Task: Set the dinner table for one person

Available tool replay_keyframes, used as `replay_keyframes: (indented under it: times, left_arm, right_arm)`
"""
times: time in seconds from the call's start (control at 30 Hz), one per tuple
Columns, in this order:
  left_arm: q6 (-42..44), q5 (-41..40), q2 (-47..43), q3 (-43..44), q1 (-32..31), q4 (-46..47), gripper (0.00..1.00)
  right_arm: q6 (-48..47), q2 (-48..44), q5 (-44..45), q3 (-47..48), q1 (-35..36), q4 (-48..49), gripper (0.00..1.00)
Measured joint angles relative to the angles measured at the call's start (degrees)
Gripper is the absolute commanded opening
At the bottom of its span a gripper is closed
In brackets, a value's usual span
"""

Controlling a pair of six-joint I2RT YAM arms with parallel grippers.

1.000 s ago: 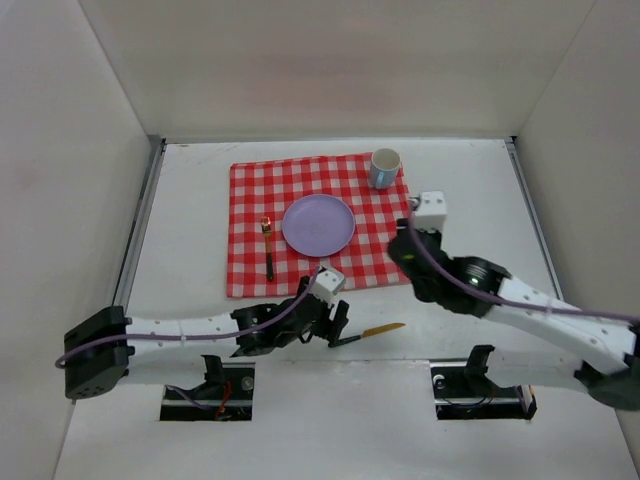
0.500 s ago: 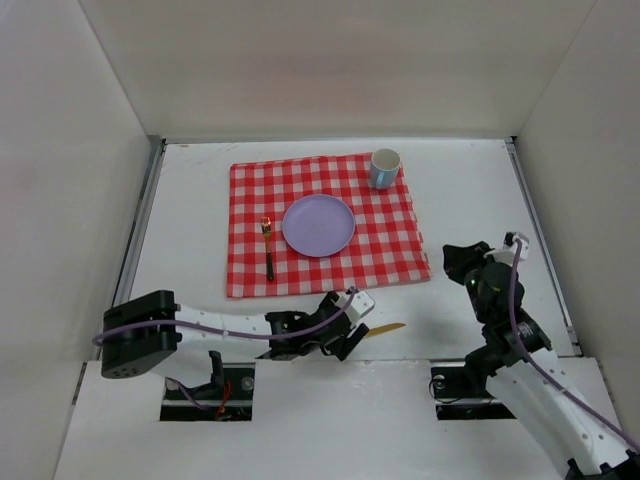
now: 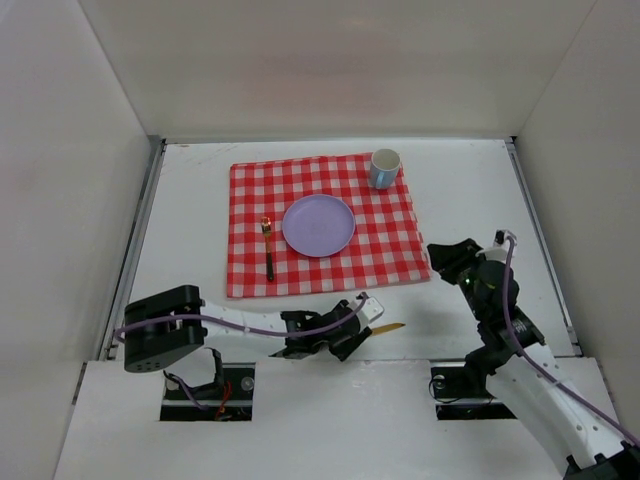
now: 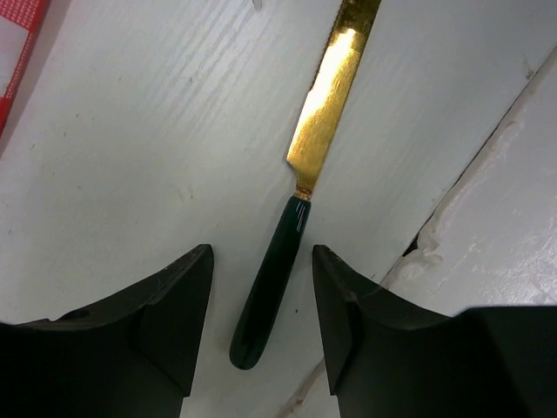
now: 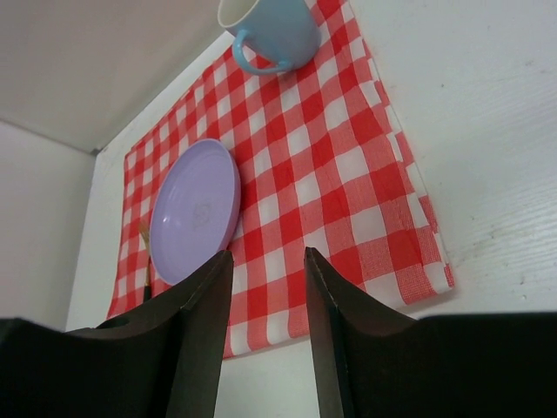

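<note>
The white dinner table (image 3: 470, 190) holds a red-and-white checked cloth (image 3: 390, 245). On the cloth are a purple plate (image 3: 318, 224), a blue mug (image 3: 385, 167) at its far right corner, and a dark-handled fork (image 3: 268, 250) left of the plate. A knife (image 3: 385, 328) with a gold blade and dark green handle lies on bare table near the front edge. My left gripper (image 3: 352, 340) is open, low over the table; its jaws stand either side of the knife handle (image 4: 270, 287) without touching it. My right gripper (image 3: 445, 255) is open and empty, off the cloth's right edge.
White walls close in the table on three sides, with metal rails (image 3: 140, 230) along the left and right edges. A raised front ledge (image 4: 487, 261) starts just beside the knife. In the right wrist view the plate (image 5: 196, 209), mug (image 5: 270, 30) and cloth (image 5: 348, 174) lie ahead.
My left gripper has slid right and nearer along the front edge, and its open jaws now straddle the knife handle. My right arm has pulled back from the cloth's right side.
</note>
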Motion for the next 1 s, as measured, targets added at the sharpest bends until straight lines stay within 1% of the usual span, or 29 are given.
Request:
replay_keyframes:
  times: [0.17, 0.27, 0.5, 0.7, 0.83, 1.0]
  left_arm:
    - [0.3, 0.4, 2.2, 1.7, 0.1, 0.6, 0.16]
    - [0.3, 1.1, 2.8, 2.4, -0.1, 0.4, 0.10]
    - [0.3, 3.8, 2.1, 3.4, -2.1, -2.4, 0.08]
    - [0.3, 5.5, -5.4, 4.5, -0.7, -4.6, 0.08]
    - [-0.5, 5.5, -8.5, 7.6, 1.7, -2.4, 0.08]
    - [-3.6, 3.0, -6.4, 10.8, 5.7, 3.4, 0.08]
  right_arm:
    - [0.2, -0.6, -0.3, 0.0, -0.1, 0.8, 0.46]
    - [0.2, -0.6, -0.3, 0.0, -0.1, 0.8, 0.47]
    - [0.3, -0.7, -0.2, 0.0, -1.1, 0.8, 0.47]
    - [0.4, -2.1, 0.2, 0.0, -2.3, 0.7, 0.47]
    - [0.6, -2.0, 0.3, 0.0, -2.3, 0.7, 0.48]
    - [0.6, -1.5, 0.3, 0.0, -2.3, 0.7, 0.48]
